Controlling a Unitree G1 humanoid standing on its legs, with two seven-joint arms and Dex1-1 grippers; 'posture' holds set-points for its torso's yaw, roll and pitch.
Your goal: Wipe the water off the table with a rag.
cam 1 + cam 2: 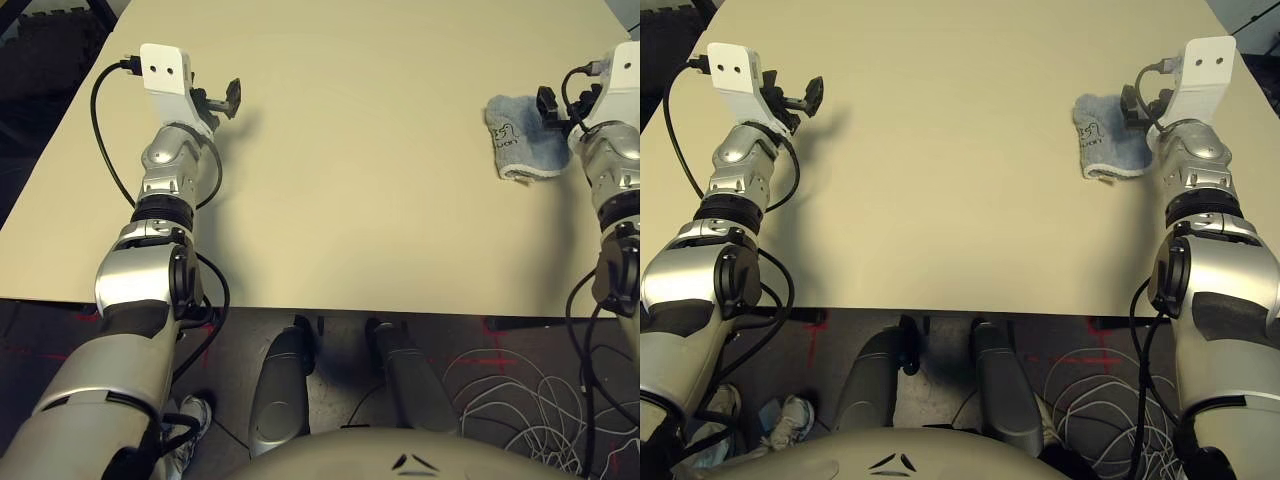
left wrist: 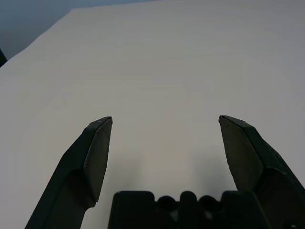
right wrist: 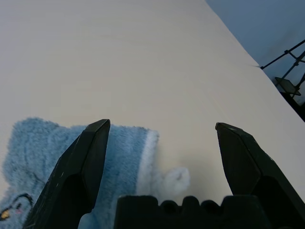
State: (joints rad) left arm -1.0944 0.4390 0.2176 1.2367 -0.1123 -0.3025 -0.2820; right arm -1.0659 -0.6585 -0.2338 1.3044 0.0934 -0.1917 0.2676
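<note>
A pale cream table (image 1: 360,180) stretches ahead of the robot, seen from above over its two silver forearms. The rag (image 1: 1102,138), a small light blue-grey terry cloth, lies on the right side of the table, toward the far half. It looks folded or bunched into a rough rectangle whose long axis runs from the far edge toward the robot, leaning slightly to the right at its near end. A white stitched edge curls along the near end, and a dark line drawing with some lettering sits on the left part of its upper face; the drawing is too small to read.

The right gripper (image 3: 159,126) hangs just over the rag's right side, its two black fingers spread wide with nothing between them. In the right wrist view one finger (image 3: 83,162) overlaps the blue cloth and the other stands over bare table. From the head views one of the right gripper's fingers shows plainly over the rag, and the other is mostly hidden behind the wrist and its white camera mount (image 1: 1206,62).

The left gripper (image 2: 164,121) is well apart on the table's left side, also spread wide and empty above bare tabletop.

No water spots can be made out on the table.
</note>
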